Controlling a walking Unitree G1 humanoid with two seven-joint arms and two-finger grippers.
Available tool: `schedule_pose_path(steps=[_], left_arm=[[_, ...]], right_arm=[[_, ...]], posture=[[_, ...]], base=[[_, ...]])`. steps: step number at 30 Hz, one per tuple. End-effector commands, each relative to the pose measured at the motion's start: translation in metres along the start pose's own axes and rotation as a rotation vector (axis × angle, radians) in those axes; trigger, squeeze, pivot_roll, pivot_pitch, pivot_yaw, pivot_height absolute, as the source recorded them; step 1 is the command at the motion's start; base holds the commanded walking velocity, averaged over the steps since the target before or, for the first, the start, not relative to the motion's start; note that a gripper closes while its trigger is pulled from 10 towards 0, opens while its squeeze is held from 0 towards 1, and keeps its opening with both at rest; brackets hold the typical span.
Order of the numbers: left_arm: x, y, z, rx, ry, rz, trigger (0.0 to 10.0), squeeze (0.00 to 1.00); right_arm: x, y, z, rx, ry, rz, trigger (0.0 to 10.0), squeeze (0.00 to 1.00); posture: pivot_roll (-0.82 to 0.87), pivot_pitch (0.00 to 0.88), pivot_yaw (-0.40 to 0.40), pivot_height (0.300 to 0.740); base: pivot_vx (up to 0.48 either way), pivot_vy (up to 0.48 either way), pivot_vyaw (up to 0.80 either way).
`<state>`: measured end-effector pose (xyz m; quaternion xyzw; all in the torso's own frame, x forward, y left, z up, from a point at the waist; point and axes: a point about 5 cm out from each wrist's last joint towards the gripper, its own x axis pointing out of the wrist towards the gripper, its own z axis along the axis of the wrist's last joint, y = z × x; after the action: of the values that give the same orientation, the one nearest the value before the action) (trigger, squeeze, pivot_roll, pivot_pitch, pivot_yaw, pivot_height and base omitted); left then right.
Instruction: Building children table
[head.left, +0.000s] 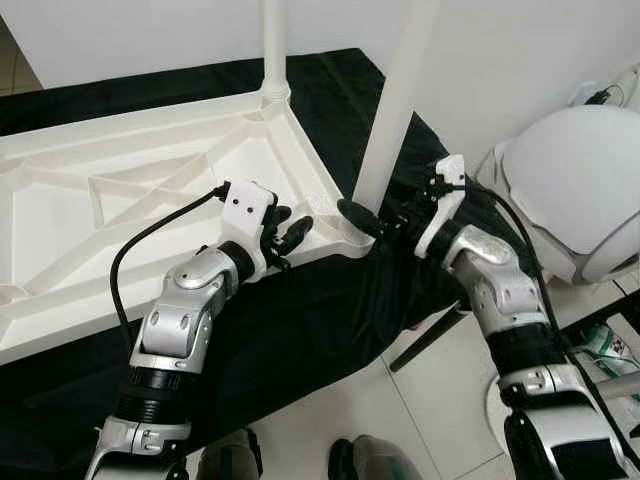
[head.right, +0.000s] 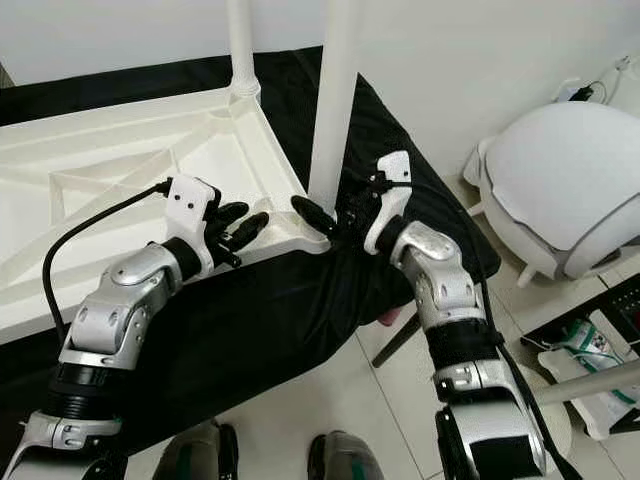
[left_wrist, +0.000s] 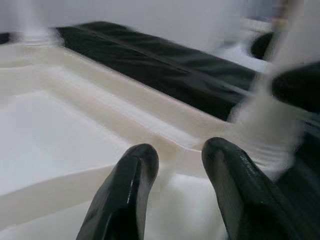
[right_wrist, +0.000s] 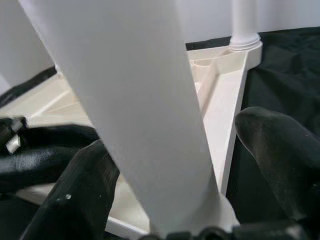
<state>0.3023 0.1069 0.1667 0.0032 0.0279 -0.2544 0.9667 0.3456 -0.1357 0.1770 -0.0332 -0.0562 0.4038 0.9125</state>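
Observation:
The white plastic tabletop lies upside down on a black cloth. One white leg stands upright in its far corner. A second white leg leans at the near right corner with its foot at the socket. My right gripper is open and straddles this leg's base. In the right wrist view one finger touches the leg and the other stands a little apart. My left gripper is open, just over the tabletop's rim beside that corner, with nothing between its fingers.
A big white rounded shell stands to the right on the tiled floor. A dark strut slants out below the cloth's edge. My feet are close to the table's front. A white wall rises behind.

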Motion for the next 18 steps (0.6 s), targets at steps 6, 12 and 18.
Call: schedule_pose_path(steps=[6,12,18], left_arm=[[-0.002,-0.007,-0.005,0.025,0.014,0.048,10.0,0.00],[-0.001,-0.007,0.002,0.055,-0.002,0.059,10.0,0.00],[-0.004,-0.011,0.005,0.064,-0.006,0.037,10.0,0.00]], right_arm=[[0.006,-0.008,-0.007,-0.044,0.038,0.002,10.0,0.00],[0.013,-0.008,-0.014,-0.033,0.068,0.047,10.0,0.00],[0.017,-0.004,-0.024,-0.044,0.088,0.102,10.0,0.00]], posture=[[0.01,0.021,-0.038,0.740],[0.02,0.008,-0.045,0.740],[0.03,0.000,-0.053,0.740]], base=[[0.000,0.000,0.00],[0.000,0.000,0.00],[0.000,0.000,0.00]])
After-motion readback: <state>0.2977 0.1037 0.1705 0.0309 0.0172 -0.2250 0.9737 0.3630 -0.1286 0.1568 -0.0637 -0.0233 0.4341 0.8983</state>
